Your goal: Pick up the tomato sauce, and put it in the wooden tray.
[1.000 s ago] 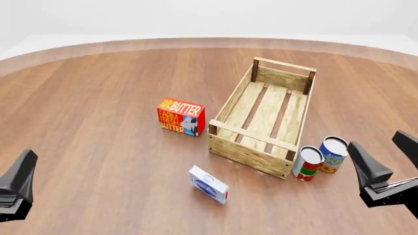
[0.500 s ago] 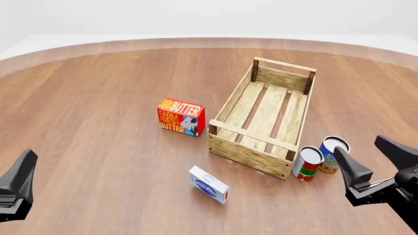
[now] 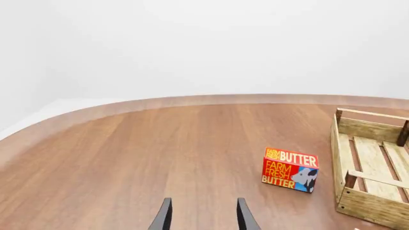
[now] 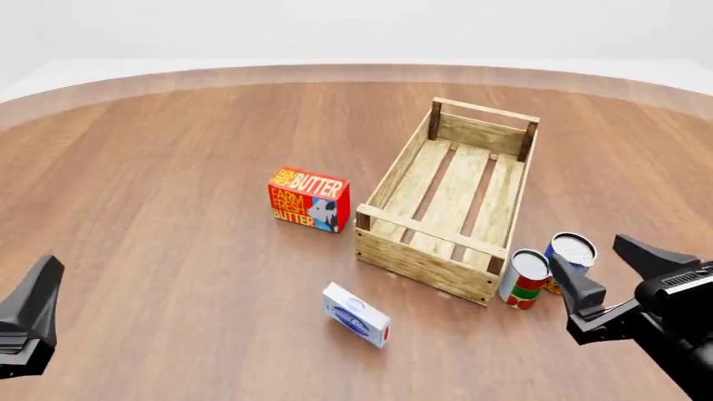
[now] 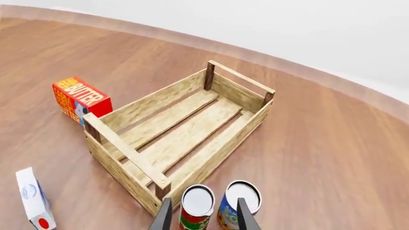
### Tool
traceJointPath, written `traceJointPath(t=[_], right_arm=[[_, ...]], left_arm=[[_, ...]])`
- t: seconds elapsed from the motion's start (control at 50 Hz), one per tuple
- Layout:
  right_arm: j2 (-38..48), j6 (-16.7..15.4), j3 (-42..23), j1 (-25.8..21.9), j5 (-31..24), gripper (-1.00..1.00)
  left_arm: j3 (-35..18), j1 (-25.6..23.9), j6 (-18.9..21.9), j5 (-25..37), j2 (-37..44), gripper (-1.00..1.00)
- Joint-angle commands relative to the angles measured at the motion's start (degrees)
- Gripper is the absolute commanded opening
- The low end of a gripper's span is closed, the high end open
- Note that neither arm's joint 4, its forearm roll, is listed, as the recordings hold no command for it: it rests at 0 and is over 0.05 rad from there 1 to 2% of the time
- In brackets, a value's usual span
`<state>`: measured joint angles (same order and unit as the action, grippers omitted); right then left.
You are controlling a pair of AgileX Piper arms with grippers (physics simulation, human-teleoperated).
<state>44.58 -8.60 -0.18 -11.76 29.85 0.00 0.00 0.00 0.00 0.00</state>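
Since the earlier front views, only the right arm has moved: it has come in leftward toward the two cans, while everything else sits where it was.

At the far left of the front view the left gripper [image 4: 28, 322] hangs at the picture's lower corner, low over the table [image 4: 167, 167] and well apart from every object. Its wrist view shows the two fingers [image 3: 164, 218] spread, with only bare wood between them.

Next comes the butter box [image 4: 309, 199], standing upright, its red and orange label reading "FARM FRESH BUTTER". Nearer the camera a small white carton [image 4: 356, 314] with a blue round mark stands on the wood; its print is too small to read.

The wooden tray [image 4: 423, 251] lies lengthwise away from the camera with nothing in it. Just beside its near right corner stands the tomato sauce [image 4: 525, 279], upright on the table. Close to its right is the blue-and-orange can [image 4: 568, 255], whose lettering is unreadable.

The right gripper [image 4: 615, 271] sits low and close to the cans, fingers wide apart. In its wrist view the fingers [image 5: 164, 216] frame the tomato sauce [image 5: 197, 206] without gripping it.
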Motion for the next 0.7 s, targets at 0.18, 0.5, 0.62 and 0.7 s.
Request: traceJointPath(t=[0.18,0.5,0.62,0.7], right_arm=[[13.1,-0.4,0.1,0.5,11.0,1.00],[22.6,-0.5,0.1,0.0,18.9,1.00],[26.5,-0.2,0.1,-0.2,22.0,1.00],[29.2,0.4,0.1,-0.3,24.3,1.00]], left_arm=[[0.0,0.0,0.0,0.0,0.0,1.00],[0.0,0.0,0.0,0.0,0.0,1.00],[0.0,0.0,0.0,0.0,0.0,1.00],[0.0,0.0,0.0,0.0,0.0,1.00]])
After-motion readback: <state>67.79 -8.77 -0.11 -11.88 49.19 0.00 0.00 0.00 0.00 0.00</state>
